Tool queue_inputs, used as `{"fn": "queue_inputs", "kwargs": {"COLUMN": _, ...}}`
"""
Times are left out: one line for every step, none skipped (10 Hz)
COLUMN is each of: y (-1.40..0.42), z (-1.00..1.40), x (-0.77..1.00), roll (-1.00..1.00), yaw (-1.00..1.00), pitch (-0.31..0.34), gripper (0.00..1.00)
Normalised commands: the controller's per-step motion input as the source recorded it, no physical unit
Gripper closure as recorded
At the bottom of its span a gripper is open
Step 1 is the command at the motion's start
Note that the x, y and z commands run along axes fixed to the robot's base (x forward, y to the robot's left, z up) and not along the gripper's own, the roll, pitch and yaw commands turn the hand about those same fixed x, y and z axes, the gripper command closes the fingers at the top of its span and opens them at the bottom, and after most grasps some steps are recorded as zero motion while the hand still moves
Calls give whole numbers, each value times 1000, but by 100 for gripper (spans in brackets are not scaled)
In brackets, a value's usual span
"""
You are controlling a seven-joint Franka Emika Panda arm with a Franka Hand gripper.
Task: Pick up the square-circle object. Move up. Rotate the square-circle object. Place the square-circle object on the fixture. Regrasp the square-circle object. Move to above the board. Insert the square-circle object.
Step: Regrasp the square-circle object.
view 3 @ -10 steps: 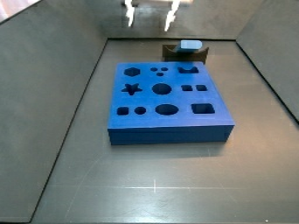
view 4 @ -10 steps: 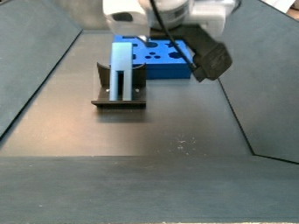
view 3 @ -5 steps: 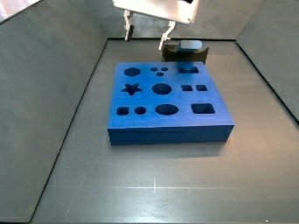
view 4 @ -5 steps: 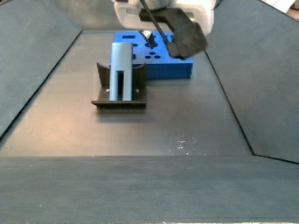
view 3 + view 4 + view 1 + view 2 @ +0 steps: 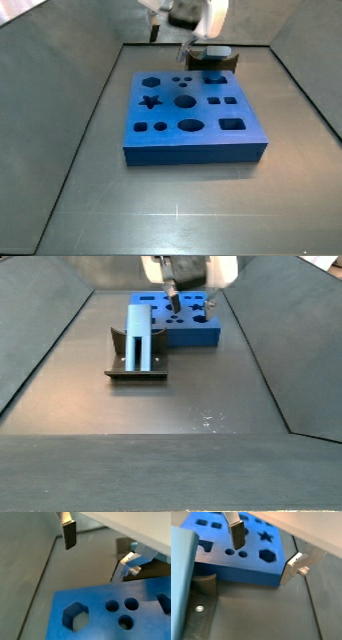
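The board (image 5: 195, 116) is the big thing here, a thick blue slab lying flat on the dark floor, with its cut-outs showing in a side view: a star, a hexagon, circles, squares and an oval. In a side view (image 5: 182, 318) it sits at the far end of the enclosure, partly behind the fixture.

The gripper (image 5: 175, 36) hangs over the far end of the board, close to the fixture. In a side view (image 5: 186, 304) its fingers dip down in front of the board's top face. Jaws are spread wide with nothing between them. You can see that in both wrist views, where the two fingers (image 5: 69, 534) (image 5: 236, 534) are well apart with only board and floor in the gap.

The fixture (image 5: 138, 360) is a small dark bracket on a base plate, standing on the floor just beside the board's end. In a side view (image 5: 213, 58) it's right behind the board's far edge.

The peg (image 5: 139, 336) leans at a slant in the fixture, pale blue-grey, showing above it. In a side view (image 5: 217, 51) only its top shows on the fixture. It's not touching the gripper
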Motion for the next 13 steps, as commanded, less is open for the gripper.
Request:
{"fn": "queue_inputs", "kwargs": {"y": -15, "z": 1, "x": -45, "roll": 1000, "yaw": -983, "pitch": -269, "gripper": 0}}
{"fn": "queue_inputs", "kwargs": {"y": -10, "z": 2, "x": -46, "roll": 1000, "yaw": -994, "pitch": -263, "gripper": 0}}
{"fn": "queue_inputs", "kwargs": {"y": -9, "z": -7, "x": -50, "roll": 992, "yaw": -1000, "pitch": -248, "gripper": 0}}
{"fn": "queue_inputs", "kwargs": {"y": -6, "z": -8, "x": -45, "roll": 984, "yaw": -1000, "pitch": -234, "gripper": 0}}
{"fn": "queue_inputs", "kwargs": {"y": -6, "z": -12, "x": -43, "roll": 962, "yaw": -1000, "pitch": -191, "gripper": 0}}
{"fn": "queue_inputs", "kwargs": {"y": -1, "z": -7, "x": -44, "roll": 943, "yaw": -1000, "pitch": -144, "gripper": 0}}
{"fn": "queue_inputs", "kwargs": {"y": -4, "z": 4, "x": -45, "roll": 928, "yaw": -1000, "pitch": -77, "gripper": 0}}
{"fn": "queue_inputs", "kwargs": {"y": -6, "z": 9, "x": -43, "roll": 917, "yaw": -1000, "pitch": 11, "gripper": 0}}
{"fn": "queue_inputs", "kwargs": {"y": -12, "z": 5, "x": -33, "roll": 908, "yaw": -1000, "pitch": 160, "gripper": 0}}
{"fn": "queue_inputs", "kwargs": {"y": -11, "z": -11, "x": -26, "roll": 908, "yaw": -1000, "pitch": 316, "gripper": 0}}
{"fn": "queue_inputs", "kwargs": {"y": -6, "z": -26, "x": -8, "roll": 808, "yaw": -871, "pitch": 475, "gripper": 0}}
{"fn": "queue_inputs", "kwargs": {"y": -8, "z": -32, "x": 15, "roll": 566, "yaw": -564, "pitch": 639, "gripper": 0}}
{"fn": "queue_inputs", "kwargs": {"y": -7, "z": -28, "x": 33, "roll": 407, "yaw": -323, "pitch": 721, "gripper": 0}}
